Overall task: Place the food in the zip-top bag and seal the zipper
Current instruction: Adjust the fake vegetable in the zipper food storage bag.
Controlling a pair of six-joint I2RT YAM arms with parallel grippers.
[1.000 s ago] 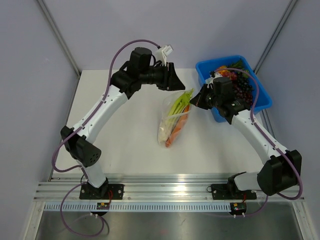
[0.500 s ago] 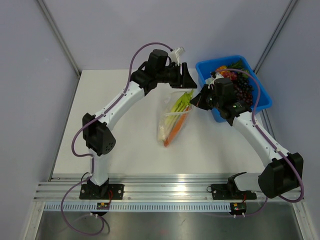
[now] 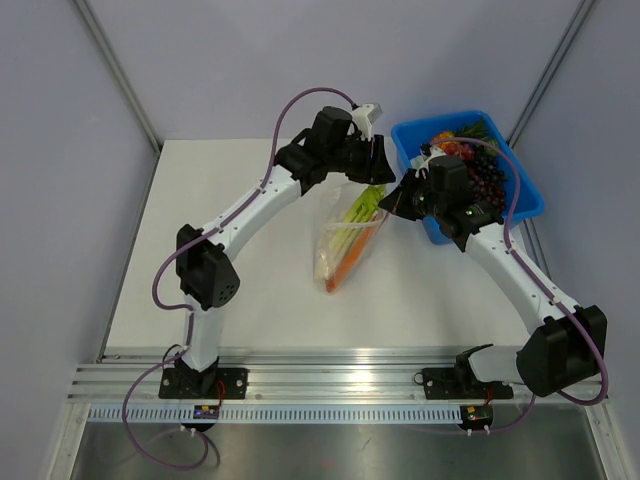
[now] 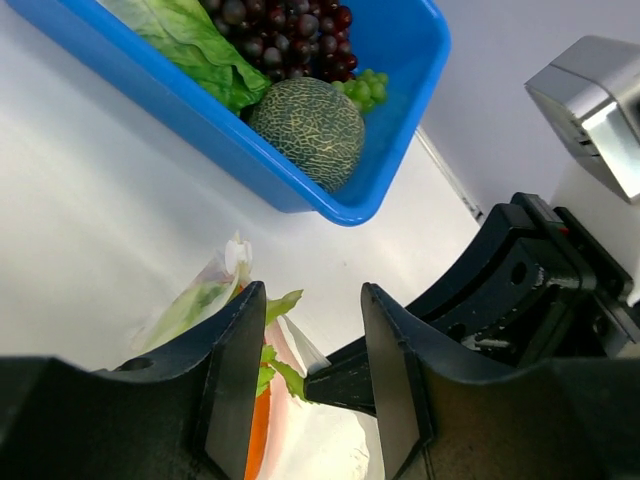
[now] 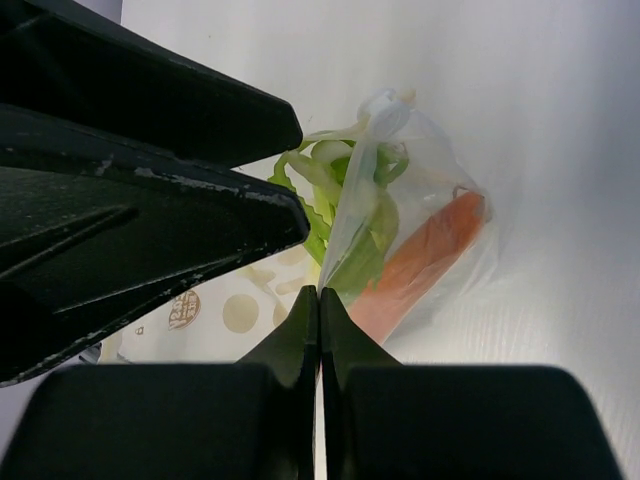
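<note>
black right gripper (image 5: pixel 319 292) has its fingers squeezed flat together right on the edge of the clear crinkly zip-top bag (image 5: pixel 432 165) with white round dots; inside, a long orange vegetable piece (image 5: pixel 425 250) beside green leek leaves (image 5: pixel 362 255); bag's lying on the white tabletop (image 5: pixel 550 150)

The white table (image 3: pixel 250 270) carries the zip-top bag (image 3: pixel 338 255) and blue bin (image 3: pixel 527 205).

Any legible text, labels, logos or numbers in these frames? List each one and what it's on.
No text can be read in any view.
Round white dot printed on the clear dotted plastic zip-top bag: it carries small dark print, too blurred to read.
Small orange tags by the arm bases on the rail: too small to read.
</note>
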